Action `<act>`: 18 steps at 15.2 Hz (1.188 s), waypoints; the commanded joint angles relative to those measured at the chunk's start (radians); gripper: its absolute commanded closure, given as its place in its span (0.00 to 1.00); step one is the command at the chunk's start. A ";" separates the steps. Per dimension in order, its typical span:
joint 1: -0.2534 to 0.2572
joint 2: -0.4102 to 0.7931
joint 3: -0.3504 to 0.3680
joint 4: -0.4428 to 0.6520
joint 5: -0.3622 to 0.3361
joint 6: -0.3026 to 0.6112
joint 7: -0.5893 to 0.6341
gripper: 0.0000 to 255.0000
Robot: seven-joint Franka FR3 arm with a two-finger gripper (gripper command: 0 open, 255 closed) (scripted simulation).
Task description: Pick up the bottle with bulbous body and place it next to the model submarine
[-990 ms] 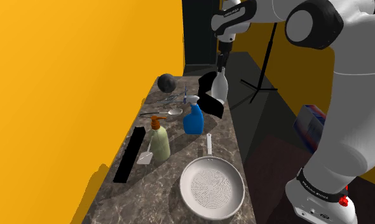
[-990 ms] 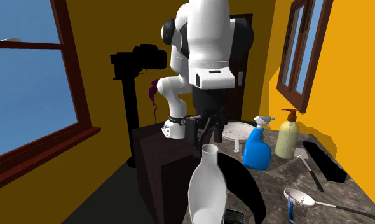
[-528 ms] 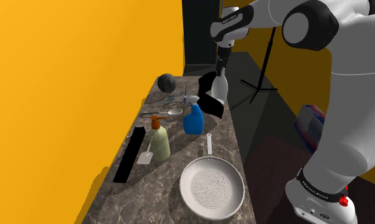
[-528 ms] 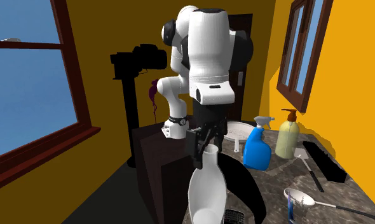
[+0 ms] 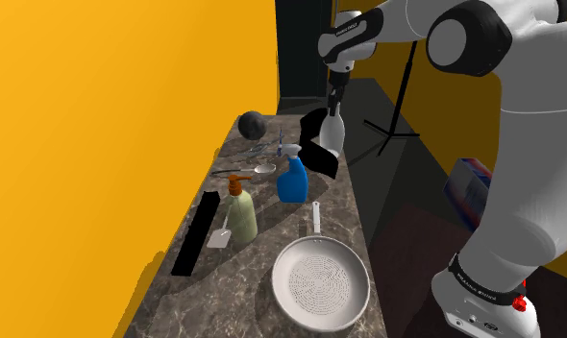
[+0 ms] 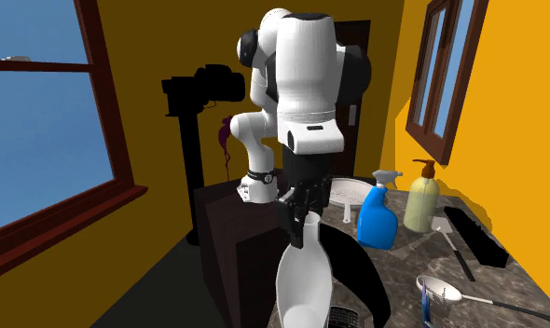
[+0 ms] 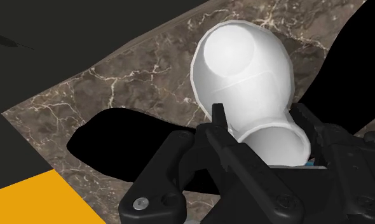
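A white bottle (image 5: 332, 133) with a bulbous body and a narrow neck stands upright at the far end of the marble counter (image 5: 262, 245), close to the edge that faces the arm. It rests beside a flat black curved shape (image 5: 315, 154). My gripper (image 5: 333, 102) hangs straight down over the bottle and is shut on its neck. In the wrist view the two fingers (image 7: 219, 122) clasp the neck of the bottle (image 7: 243, 70) from both sides. The second exterior view has the bottle (image 6: 303, 280) in the foreground with my gripper (image 6: 306, 216) at its mouth. Which object is the model submarine I cannot tell.
Along the counter stand a dark ball-like object (image 5: 251, 124), a spoon (image 5: 258, 169), a blue spray bottle (image 5: 291, 179), a soap dispenser (image 5: 239, 213), a long black bar (image 5: 197, 233) and a white perforated pan (image 5: 321, 278). A camera tripod (image 6: 203, 88) stands on the floor beyond.
My gripper has come down over the bottle's mouth, and its fingers have gone from open to shut on the neck. The bottle has stayed in place.
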 commanded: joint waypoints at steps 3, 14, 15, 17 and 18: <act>0.000 0.000 0.000 0.000 0.000 0.000 0.000 1.00; -0.001 -0.019 -0.004 0.068 -0.009 -0.085 0.008 1.00; -0.001 -0.021 -0.004 0.078 -0.010 -0.098 0.009 1.00; -0.002 -0.024 -0.005 0.101 -0.011 -0.123 0.011 1.00; -0.003 -0.025 -0.005 0.113 -0.012 -0.136 0.012 1.00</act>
